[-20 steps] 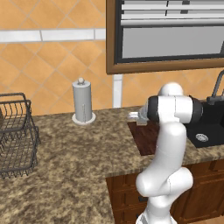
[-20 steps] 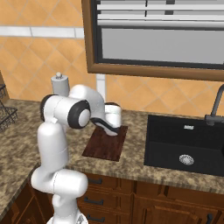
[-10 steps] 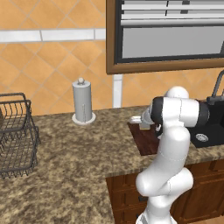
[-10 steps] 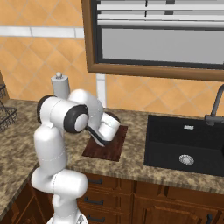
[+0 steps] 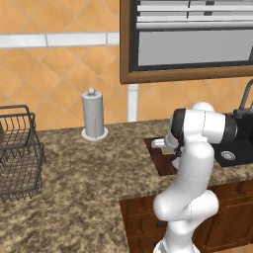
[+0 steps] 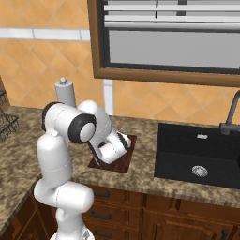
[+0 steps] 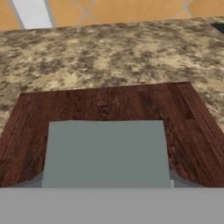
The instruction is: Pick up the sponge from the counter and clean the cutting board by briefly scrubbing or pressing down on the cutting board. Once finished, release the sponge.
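In the hand view the sponge (image 7: 106, 153) takes up the lower middle of the frame, its grey-green face square to me, with the cutting board (image 7: 105, 105) spreading out behind and to both sides of it. Beyond the board the counter (image 7: 109, 48) runs across the upper part of the frame. The sponge sits so close under the camera that I take it to be in the grip — but the fingertips themselves don't show, so I cannot tell how the fingers stand.

In the right base view the gripper (image 6: 108, 152) hangs low over the board at centre frame, wrist bent down, with the arm's own body covering the contact point. I can't read whether the sponge is touching the wood or hovering just above it.

My worries from here:
- If I press down blind, I may push too hard; the board could skid on the granite, toward the sink (image 6: 199, 154) at right of that view.
- If the hold is shallow, a sideways scrub could drag the sponge out of the fingers.
- The board's nearer edge is out of sight in the hand view, so a stroke toward me could run off the wood onto the counter.

The paper towel holder (image 5: 93, 115) at left centre of the left base view stands well apart — no concern.
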Controlling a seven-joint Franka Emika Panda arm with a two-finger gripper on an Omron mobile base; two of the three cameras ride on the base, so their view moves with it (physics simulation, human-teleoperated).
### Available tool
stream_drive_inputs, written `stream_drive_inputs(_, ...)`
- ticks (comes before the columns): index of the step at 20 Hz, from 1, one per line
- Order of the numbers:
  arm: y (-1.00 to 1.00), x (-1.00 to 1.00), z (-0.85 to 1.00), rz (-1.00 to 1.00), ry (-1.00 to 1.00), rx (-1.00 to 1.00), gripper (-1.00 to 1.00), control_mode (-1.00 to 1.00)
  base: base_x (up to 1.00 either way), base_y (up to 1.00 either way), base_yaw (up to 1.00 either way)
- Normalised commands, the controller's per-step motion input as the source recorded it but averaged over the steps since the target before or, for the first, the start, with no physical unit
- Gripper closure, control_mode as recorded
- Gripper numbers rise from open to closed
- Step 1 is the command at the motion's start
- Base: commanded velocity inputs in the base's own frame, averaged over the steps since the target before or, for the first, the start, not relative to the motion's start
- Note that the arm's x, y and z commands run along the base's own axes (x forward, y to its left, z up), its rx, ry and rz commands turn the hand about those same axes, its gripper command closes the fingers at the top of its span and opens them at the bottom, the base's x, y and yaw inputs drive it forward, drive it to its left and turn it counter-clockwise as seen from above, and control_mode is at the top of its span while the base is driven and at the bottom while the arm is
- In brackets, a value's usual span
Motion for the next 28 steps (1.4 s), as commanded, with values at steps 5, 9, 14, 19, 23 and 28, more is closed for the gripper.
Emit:
stream_drive_inputs(5, -0.07, -0.87, -0.7, 0.03, 0.0, 0.0, 1.0, -1.0, 0.0, 0.0, 0.0)
stream_drive_inputs(9, -0.07, -1.0, -0.57, 0.03, 0.0, 0.0, 1.0, -1.0, 0.0, 0.0, 0.0)
stream_drive_inputs(14, -0.08, -1.0, -0.56, 0.04, 0.0, 0.01, 1.0, -1.0, 0.0, 0.0, 0.0)
stream_drive_inputs(19, -0.19, -1.0, -0.36, 0.04, 0.0, 0.0, 1.0, -1.0, 0.0, 0.0, 0.0)
stream_drive_inputs(23, -0.39, -0.83, -0.02, 0.03, 0.0, 0.0, 1.0, -1.0, 0.0, 0.0, 0.0)
stream_drive_inputs(28, -0.56, -0.57, -0.01, 0.04, 0.0, 0.0, 1.0, -1.0, 0.0, 0.0, 0.0)
